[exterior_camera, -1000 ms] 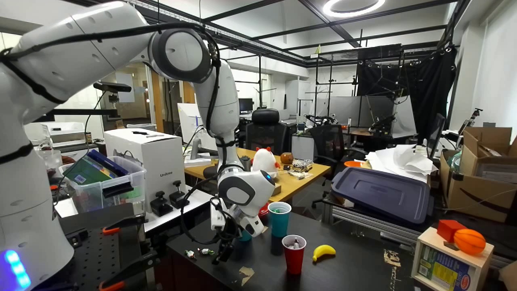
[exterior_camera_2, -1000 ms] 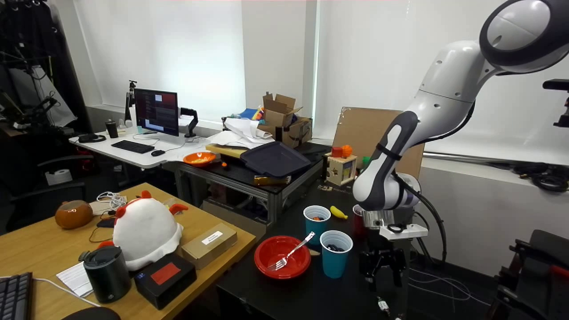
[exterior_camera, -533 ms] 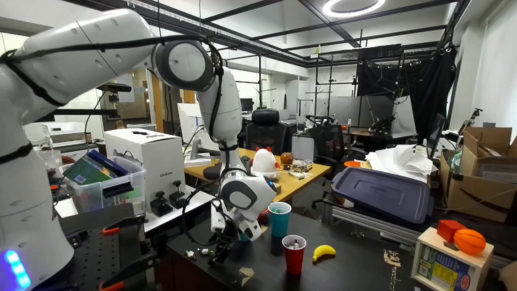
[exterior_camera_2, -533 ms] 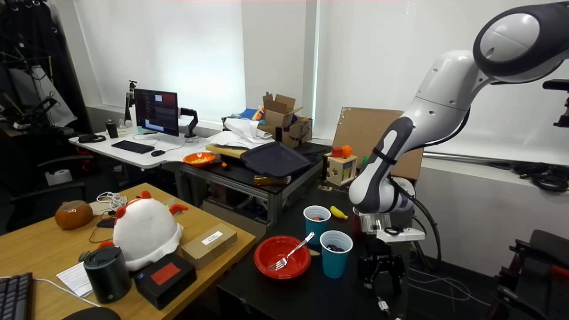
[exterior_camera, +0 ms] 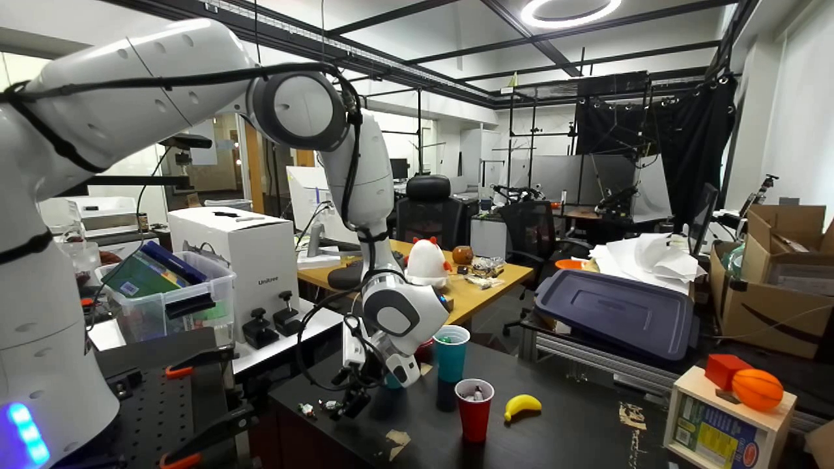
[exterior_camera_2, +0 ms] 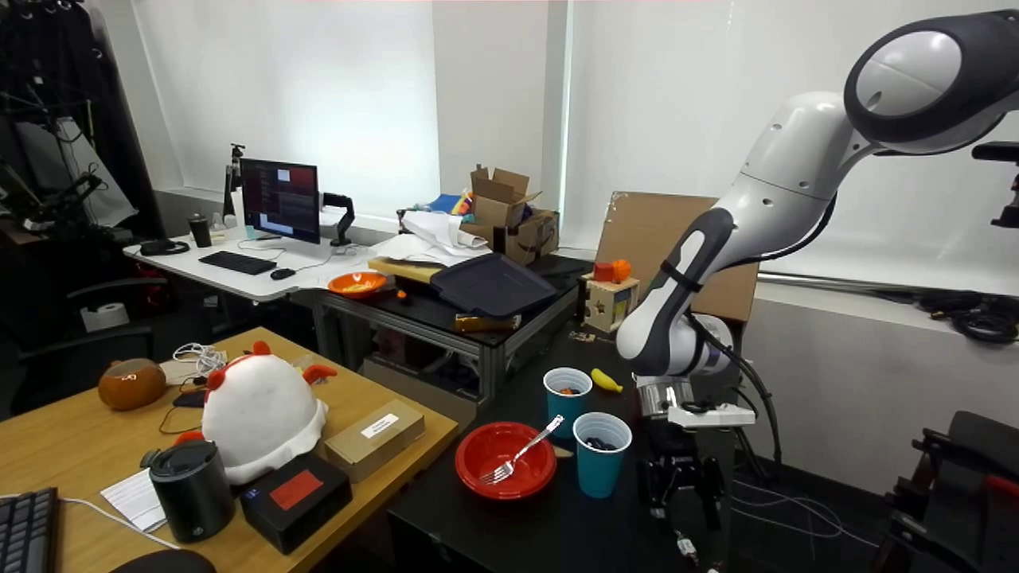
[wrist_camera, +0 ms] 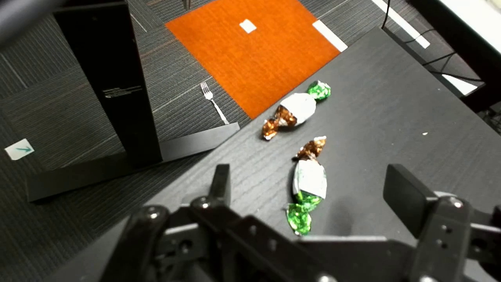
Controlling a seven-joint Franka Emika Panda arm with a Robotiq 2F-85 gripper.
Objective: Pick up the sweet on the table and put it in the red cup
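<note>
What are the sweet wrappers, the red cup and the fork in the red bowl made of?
Sweet wrappers: probably thin foil or plastic film; their green and brown ends are crinkled and glittery.
Red cup: likely smooth, slightly shiny plastic, with a thin white rim.
Fork: silvery and shiny, so maybe metal, though silver-coloured plastic could look the same.

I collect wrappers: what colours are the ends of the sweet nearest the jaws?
One green end, one coppery-brown end; clearest in the wrist view.
</note>
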